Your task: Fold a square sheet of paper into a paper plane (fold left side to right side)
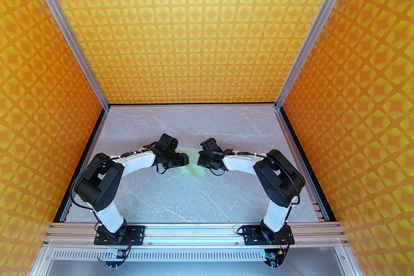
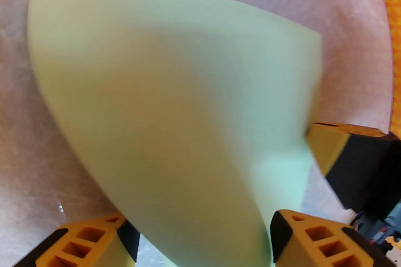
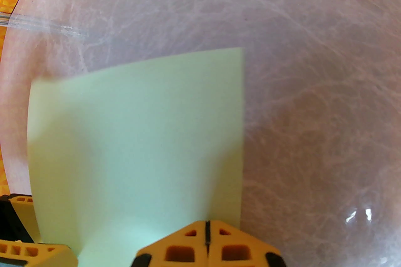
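Observation:
The square sheet of paper (image 1: 193, 168) is pale mint green and lies at the table's middle between both grippers. In the left wrist view the sheet (image 2: 175, 96) bows up off the table in a curved, cone-like shape. It narrows down between the wide-open fingers of my left gripper (image 2: 200, 222). Neither orange finger (image 2: 91, 240) clamps it. My right gripper (image 3: 206, 225) is shut, with its tips at the sheet's (image 3: 138, 140) near right edge. No paper shows in the seam between them. From above, the left gripper (image 1: 182, 160) and right gripper (image 1: 200, 160) nearly meet over the sheet.
The grey marble table (image 1: 200, 197) has free room in front of and behind the sheet. Orange patterned walls (image 1: 207, 25) close in the back and both sides. A right-gripper finger (image 2: 332, 143) stands close beside the sheet's right edge.

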Motion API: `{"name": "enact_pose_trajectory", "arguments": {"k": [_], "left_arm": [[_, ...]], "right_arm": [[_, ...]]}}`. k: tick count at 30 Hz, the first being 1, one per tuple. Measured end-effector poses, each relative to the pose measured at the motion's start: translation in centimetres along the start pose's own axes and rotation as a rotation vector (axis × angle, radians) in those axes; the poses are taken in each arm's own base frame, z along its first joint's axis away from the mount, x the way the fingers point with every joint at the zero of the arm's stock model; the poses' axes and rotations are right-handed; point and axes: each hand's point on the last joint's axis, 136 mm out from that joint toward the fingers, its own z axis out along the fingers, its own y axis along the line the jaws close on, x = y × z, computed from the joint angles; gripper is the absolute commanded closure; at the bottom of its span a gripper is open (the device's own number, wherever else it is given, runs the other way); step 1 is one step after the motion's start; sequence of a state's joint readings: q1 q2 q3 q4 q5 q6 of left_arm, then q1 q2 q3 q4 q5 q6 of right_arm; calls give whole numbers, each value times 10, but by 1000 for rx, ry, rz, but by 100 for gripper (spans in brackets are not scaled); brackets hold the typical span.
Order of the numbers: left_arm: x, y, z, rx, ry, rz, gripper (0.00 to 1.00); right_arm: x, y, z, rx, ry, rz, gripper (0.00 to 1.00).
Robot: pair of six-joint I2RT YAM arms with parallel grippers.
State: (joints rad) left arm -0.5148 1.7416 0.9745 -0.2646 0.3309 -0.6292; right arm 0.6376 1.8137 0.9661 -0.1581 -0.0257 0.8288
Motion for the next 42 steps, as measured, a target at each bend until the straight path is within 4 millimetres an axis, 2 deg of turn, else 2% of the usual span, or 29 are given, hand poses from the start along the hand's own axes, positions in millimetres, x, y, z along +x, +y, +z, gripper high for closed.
{"name": "enact_pose_trajectory", "arguments": {"k": [5,9,13,24,29,38,42], "left_arm": [[-19,6,0,30,-46,-26,25],[-25,13,8,29,-49,-36,25],[-38,10,13,48,-64,-26,25],[-52,7,15,126,-37,-30,26],[-67,-4,11,194,-97,36,26],[-29,-12,-27,260,-97,78,28],[-19,-11,-33,270,-89,79,28]], "right_arm": [[0,1,1,-6,2,0,100],[0,3,2,-18,1,0,100],[0,4,3,-24,3,0,100],[0,6,4,-34,4,-4,100],[0,6,4,-34,4,-9,100],[0,6,4,-34,4,-23,100],[0,7,3,-33,5,-23,100]]}}
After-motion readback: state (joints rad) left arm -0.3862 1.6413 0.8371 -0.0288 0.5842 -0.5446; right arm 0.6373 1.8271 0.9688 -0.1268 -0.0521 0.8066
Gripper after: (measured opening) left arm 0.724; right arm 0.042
